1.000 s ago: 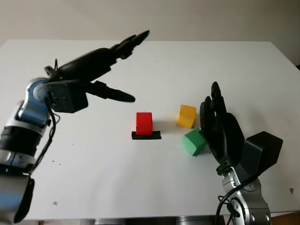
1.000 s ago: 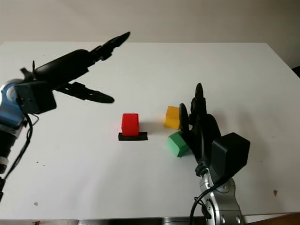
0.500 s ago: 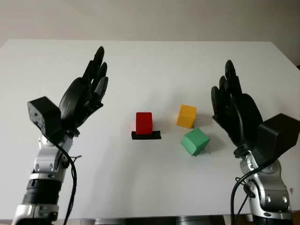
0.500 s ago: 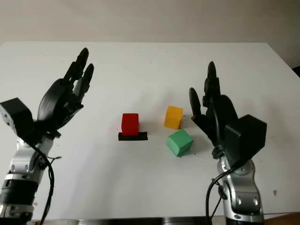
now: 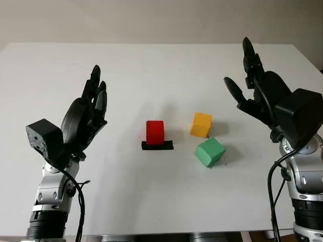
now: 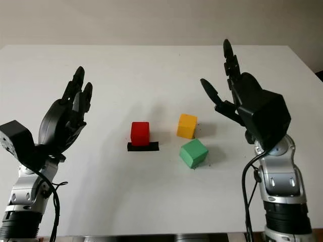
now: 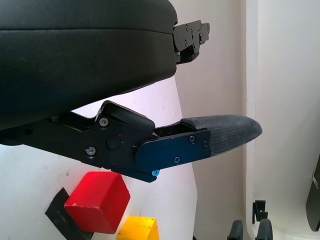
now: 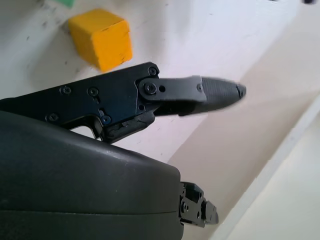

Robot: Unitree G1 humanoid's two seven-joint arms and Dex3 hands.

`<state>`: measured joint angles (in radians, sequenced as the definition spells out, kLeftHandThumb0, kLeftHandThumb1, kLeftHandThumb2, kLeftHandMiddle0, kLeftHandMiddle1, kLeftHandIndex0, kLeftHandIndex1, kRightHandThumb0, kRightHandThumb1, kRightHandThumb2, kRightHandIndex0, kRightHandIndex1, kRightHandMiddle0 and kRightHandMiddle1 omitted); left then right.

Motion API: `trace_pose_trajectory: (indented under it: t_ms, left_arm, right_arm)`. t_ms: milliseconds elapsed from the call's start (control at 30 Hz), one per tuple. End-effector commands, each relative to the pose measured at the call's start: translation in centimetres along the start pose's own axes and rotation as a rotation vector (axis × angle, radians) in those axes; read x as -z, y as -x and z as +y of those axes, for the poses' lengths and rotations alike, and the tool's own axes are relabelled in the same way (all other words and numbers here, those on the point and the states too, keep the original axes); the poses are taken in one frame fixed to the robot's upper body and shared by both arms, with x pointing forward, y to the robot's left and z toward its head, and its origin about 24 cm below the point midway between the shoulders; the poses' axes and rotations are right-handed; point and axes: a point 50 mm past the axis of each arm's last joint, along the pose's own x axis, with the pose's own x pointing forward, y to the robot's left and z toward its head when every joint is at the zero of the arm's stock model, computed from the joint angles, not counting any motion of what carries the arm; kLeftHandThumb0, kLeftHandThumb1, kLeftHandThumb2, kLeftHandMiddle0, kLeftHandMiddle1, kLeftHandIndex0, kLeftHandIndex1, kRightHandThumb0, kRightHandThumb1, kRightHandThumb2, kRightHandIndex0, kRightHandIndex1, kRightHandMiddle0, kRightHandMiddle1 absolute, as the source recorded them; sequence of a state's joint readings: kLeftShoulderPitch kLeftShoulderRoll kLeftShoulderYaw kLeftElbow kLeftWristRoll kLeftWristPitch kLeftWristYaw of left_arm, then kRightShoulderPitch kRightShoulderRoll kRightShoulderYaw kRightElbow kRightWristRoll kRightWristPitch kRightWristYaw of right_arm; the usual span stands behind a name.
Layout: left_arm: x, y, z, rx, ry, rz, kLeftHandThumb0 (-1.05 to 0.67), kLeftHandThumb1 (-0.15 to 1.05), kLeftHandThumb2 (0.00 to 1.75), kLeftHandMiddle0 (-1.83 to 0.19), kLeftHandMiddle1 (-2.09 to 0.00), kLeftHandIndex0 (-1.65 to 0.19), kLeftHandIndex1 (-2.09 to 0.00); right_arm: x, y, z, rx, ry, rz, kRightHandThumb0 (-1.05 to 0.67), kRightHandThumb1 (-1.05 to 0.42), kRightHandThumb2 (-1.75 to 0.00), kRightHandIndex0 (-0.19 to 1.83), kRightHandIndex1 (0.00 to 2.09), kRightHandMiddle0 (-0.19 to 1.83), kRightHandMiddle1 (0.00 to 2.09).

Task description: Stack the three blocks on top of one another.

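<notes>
Matt, smooth blocks (image 5: 155, 132) sit on a matt white table (image 5: 151, 70); the black hand (image 5: 83, 121) shells look semi-gloss.

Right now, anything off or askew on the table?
Nothing damaged. The green block sits rotated, corner toward the camera, unlike the red block on its black strip. The yellow block stands apart. No stack yet.

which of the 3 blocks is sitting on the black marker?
The red block. It stands on the black strip, left of the other two. The yellow block and green block sit directly on the white table.
</notes>
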<state>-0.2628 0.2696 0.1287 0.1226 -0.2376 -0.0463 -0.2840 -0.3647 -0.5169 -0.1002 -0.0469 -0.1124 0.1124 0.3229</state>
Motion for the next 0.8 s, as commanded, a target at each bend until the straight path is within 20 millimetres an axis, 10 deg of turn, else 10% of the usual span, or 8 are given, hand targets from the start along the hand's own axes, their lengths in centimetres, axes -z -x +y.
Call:
trace_pose_trajectory:
  t_ms: [0, 333, 767]
  left_arm:
    - [-0.3, 0.1, 0.0, -0.006, 0.000, -0.010, -0.75, 1.05, 0.65, 0.19, 0.00, 0.19, 0.00]
    - [-0.3, -0.2, -0.1, -0.004, 0.002, -0.001, -0.74, 1.05, 0.65, 0.19, 0.00, 0.19, 0.00]
    - [0.0, -0.3, 0.0, -0.007, -0.019, -0.009, -0.76, 1.05, 0.62, 0.19, 0.00, 0.19, 0.00]
  right_arm:
    - [-0.8, -0.4, -1.2, -0.032, 0.147, -0.045, -0.65, -0.98, -0.09, -0.10, 0.07, -0.01, 0.12]
    - [-2.5, -2.6, -3.6, -0.315, 0.888, -0.157, -0.44, -0.78, -0.04, 0.00, 0.09, 0.28, 0.19]
    - [-2.7, -4.4, -2.8, -0.551, 1.189, -0.365, -0.32, -0.80, -0.06, 0.10, 0.08, 0.38, 0.15]
